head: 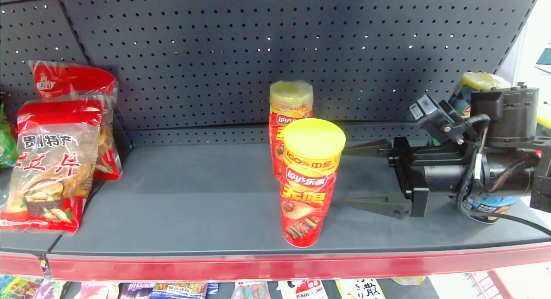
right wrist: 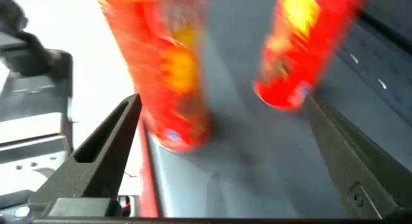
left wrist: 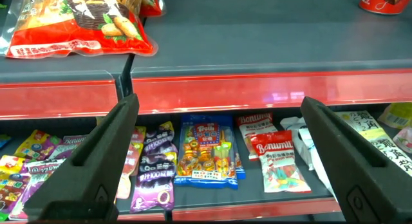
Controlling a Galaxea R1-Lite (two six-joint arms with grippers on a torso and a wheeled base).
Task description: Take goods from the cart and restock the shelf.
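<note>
The left pincer [left wrist: 220, 102] hung in front of the shelf's red front lip [left wrist: 257, 89], its fingers spread wide and holding nothing. It was judged to be parked clear of the work.

On the shelf [head: 193, 204], the snack bags [head: 51, 161] leaned at the far left, leaving the middle bay free for stock. The front can [head: 308, 183] stood upright near the shelf edge, with the rear can [head: 290, 118] directly behind it. This single file with labels forward was judged to be deliberate display stacking.

The right pincer [head: 345, 176] lay level just to the right of the front can. It was fully open and empty, with neither finger touching the can. This posture suited either a release or an approach.

The left wrist view alone showed the lower shelf's candy packets [left wrist: 206, 153] in full. The right wrist view showed both can bases on the shelf, the front can [right wrist: 161, 76] and the rear can [right wrist: 302, 50] with a gap between them. The head view alone showed the yellow lids.
</note>
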